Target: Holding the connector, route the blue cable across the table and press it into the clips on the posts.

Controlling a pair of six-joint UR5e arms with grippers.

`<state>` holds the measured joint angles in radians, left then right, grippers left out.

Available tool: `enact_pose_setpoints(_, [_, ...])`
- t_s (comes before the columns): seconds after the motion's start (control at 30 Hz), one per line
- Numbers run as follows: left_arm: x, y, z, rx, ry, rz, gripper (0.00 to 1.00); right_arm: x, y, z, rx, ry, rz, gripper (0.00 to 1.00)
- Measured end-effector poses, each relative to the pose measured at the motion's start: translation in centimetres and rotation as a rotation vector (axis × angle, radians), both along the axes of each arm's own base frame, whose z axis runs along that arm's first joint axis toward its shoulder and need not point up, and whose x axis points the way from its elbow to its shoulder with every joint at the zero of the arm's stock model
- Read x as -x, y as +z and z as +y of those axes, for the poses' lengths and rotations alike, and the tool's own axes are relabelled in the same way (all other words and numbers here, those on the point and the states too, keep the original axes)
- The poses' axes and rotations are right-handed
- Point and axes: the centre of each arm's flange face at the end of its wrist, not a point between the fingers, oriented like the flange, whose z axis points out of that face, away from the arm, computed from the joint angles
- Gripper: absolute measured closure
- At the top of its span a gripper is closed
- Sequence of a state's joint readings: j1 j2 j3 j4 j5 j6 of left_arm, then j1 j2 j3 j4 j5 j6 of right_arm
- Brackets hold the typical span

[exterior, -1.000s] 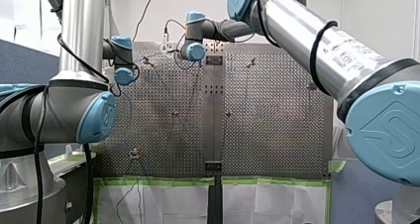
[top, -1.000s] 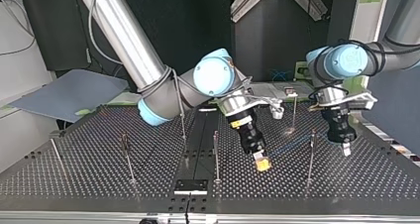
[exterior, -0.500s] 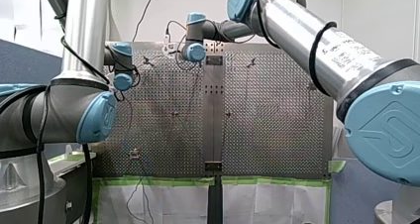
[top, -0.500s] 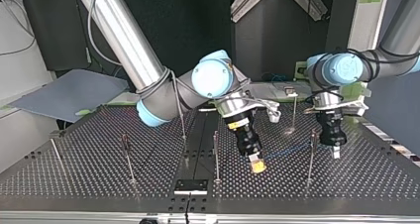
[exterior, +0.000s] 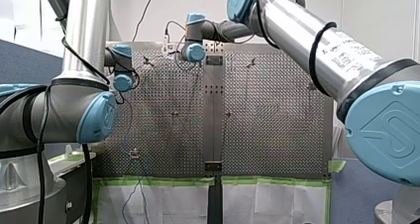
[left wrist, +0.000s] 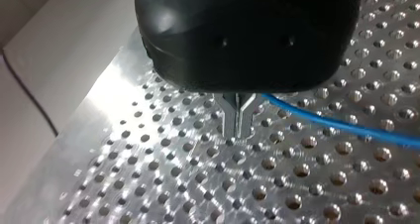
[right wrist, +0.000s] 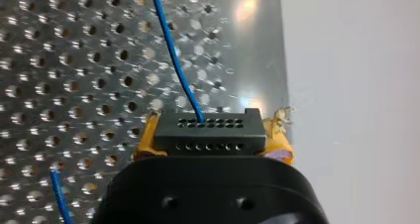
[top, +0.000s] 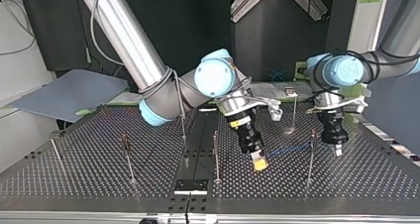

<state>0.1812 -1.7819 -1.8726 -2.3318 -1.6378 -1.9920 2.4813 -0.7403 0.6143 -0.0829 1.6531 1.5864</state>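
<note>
Though both barely moved, right end effector grips connector, left end effector pinches blue cable.

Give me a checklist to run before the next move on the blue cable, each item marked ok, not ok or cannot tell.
1. Hold on the connector: ok, it sits between the yellow pads of my right gripper.
2. Joint of the blue cable to the connector: ok, it leaves the connector's face.
3. Hold of my left gripper on the cable: ok, its metal fingers are shut and the cable leads out beside them.
4. Span free of loops: ok, in the top view the cable runs straight between the grippers.
5. Cable pressed into the clip of the post between the grippers: cannot tell, the cable crosses the post but is too thin to read.
</note>
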Motion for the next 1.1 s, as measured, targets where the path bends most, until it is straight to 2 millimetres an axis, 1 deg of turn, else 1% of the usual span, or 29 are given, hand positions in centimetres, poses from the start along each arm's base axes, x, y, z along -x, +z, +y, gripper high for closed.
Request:
enact_pose_setpoints(0.03, [0.1, 0.1, 0.0, 0.003, 0.006, 0.002, 0.49, -0.1, -0.3, 0.0, -0.005, 0.0, 0.006, 1.0])
enact_pose_setpoints(0.07, [0.2, 0.2, 0.0, 0.006, 0.012, 0.004, 0.35, -0.1, -0.7, 0.0, -0.011, -0.002, 0.013, 1.0])
enact_pose_setpoints(0.1, [0.4, 0.4, 0.0, 0.009, 0.019, 0.008, 0.12, -0.2, -1.2, 0.0, -0.019, -0.005, 0.023, 1.0])
enact_pose_setpoints(0.13, [0.6, 0.6, 0.0, 0.012, 0.024, 0.011, 0.12, -0.2, -1.6, 0.0, -0.025, -0.008, 0.028, 1.0])
enact_pose_setpoints(0.17, [0.8, 0.7, 0.0, 0.014, 0.03, 0.013, 0.0, -0.2, -1.8, 0.0, -0.03, -0.012, 0.033, 1.0])
enact_pose_setpoints(0.4, [2.9, 1.6, -0.5, 0.033, 0.051, 0.041, 0.0, 0.4, -2.8, -0.6, -0.069, -0.067, 0.051, 1.0])
enact_pose_setpoints(0.57, [3.5, 1.5, -0.6, 0.039, 0.051, 0.074, 0.0, 0.8, -3.7, -0.9, -0.09, -0.092, 0.067, 1.0])
enact_pose_setpoints(0.7, [4.6, 1.3, -1.6, 0.038, 0.023, 0.112, 0.0, 1.1, -4.6, -1.0, -0.103, -0.104, 0.081, 1.0])
enact_pose_setpoints(0.83, [6.1, 1.1, -2.6, 0.052, -0.004, 0.141, 0.0, 1.1, -4.8, -1.0, -0.106, -0.107, 0.085, 1.0])
enact_pose_setpoints(1.1, [8.8, 2.1, -4.1, 0.048, -0.029, 0.177, 0.0, 1.2, -5.0, -1.2, -0.109, -0.111, 0.088, 1.0])
